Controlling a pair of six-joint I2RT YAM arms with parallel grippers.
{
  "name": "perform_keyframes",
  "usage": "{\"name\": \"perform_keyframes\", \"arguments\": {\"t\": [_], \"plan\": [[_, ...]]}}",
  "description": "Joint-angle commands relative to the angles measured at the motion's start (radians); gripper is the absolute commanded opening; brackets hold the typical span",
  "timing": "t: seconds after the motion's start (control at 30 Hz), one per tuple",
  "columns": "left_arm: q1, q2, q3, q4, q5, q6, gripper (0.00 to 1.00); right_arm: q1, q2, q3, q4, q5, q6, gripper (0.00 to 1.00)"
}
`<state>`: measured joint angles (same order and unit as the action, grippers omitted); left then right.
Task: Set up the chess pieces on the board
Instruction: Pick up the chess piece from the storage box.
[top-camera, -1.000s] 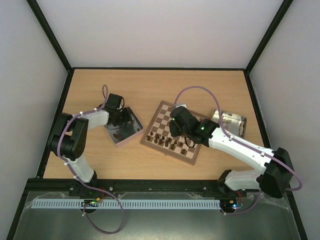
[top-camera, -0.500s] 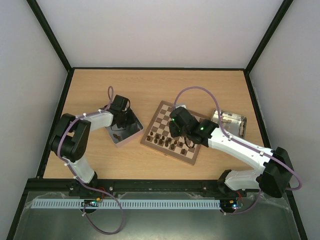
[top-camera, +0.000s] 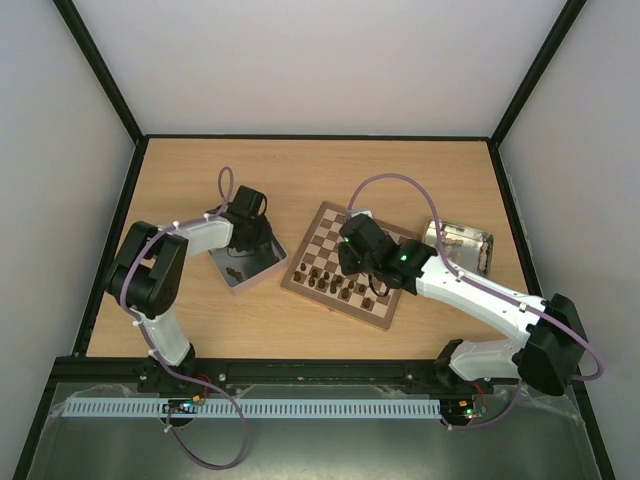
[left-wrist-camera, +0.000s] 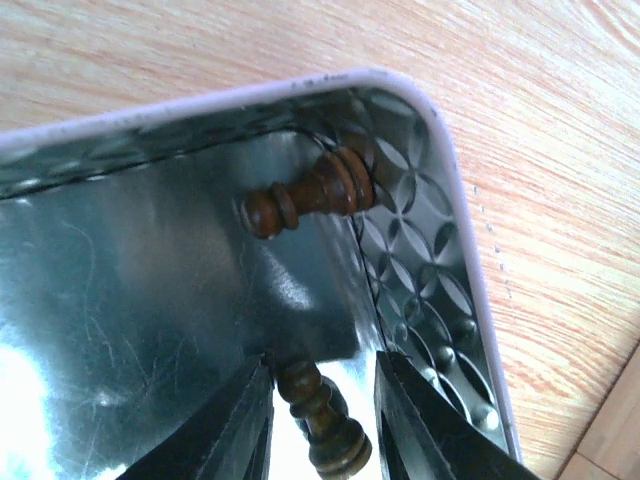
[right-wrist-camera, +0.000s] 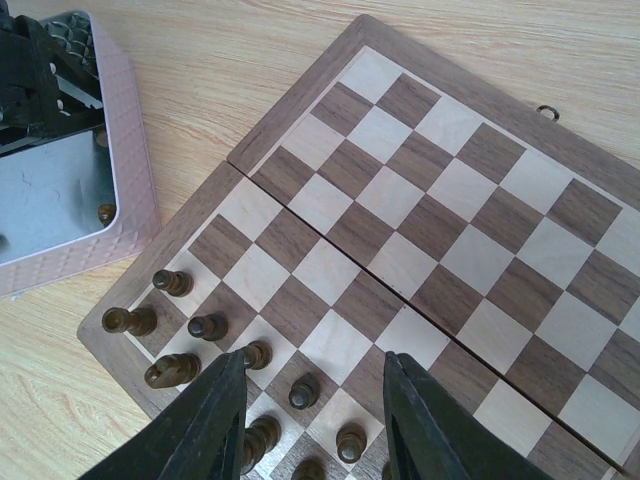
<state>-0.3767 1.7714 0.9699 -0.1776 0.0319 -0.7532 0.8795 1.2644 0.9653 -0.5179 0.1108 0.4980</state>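
- Light wooden desk (top-camera: 300, 170) within pale walls carries the chessboard (right-wrist-camera: 420, 200), with the left tray (left-wrist-camera: 440, 150) and the right tray (top-camera: 470, 240) on either side.
- The left end effector (left-wrist-camera: 320, 415) is down inside the left tray. Its jaws are spread either side of a dark chessman (left-wrist-camera: 335, 450) and do not visibly press it.
- A pawn (left-wrist-camera: 310, 200) lies on its side in the tray corner.
- The right end effector (right-wrist-camera: 315, 425) hovers spread and empty over the board's near rows, where several chessmen (right-wrist-camera: 205, 327) stand.
- Step in hand, by my judgement: fetching another piece from the tray.
- The next move calls for closing squarely, lifting clear of the wall and setting the piece upright on a free square without knocking its neighbours.
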Motion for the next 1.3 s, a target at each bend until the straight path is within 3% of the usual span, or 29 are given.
{"name": "perform_keyframes", "arguments": {"t": [0.0,0.27,0.5,0.87,1.27], "plan": [[-0.014,0.062,0.005,-0.130,-0.053,0.001,0.31,0.007,-0.008,-0.011,0.015,0.018,0.004,0.37],[-0.039,0.031,-0.028,-0.152,0.000,0.043,0.33,0.006,-0.011,-0.015,0.019,0.023,0.003,0.37],[-0.039,0.040,-0.027,-0.150,-0.021,0.041,0.20,0.006,-0.012,-0.015,0.022,0.022,0.004,0.37],[-0.044,0.013,-0.039,-0.181,-0.027,0.067,0.28,0.007,-0.016,-0.016,0.025,0.024,0.007,0.37],[-0.050,0.004,-0.057,-0.143,-0.007,0.084,0.10,0.007,-0.014,-0.008,0.029,0.021,0.006,0.37]]}}
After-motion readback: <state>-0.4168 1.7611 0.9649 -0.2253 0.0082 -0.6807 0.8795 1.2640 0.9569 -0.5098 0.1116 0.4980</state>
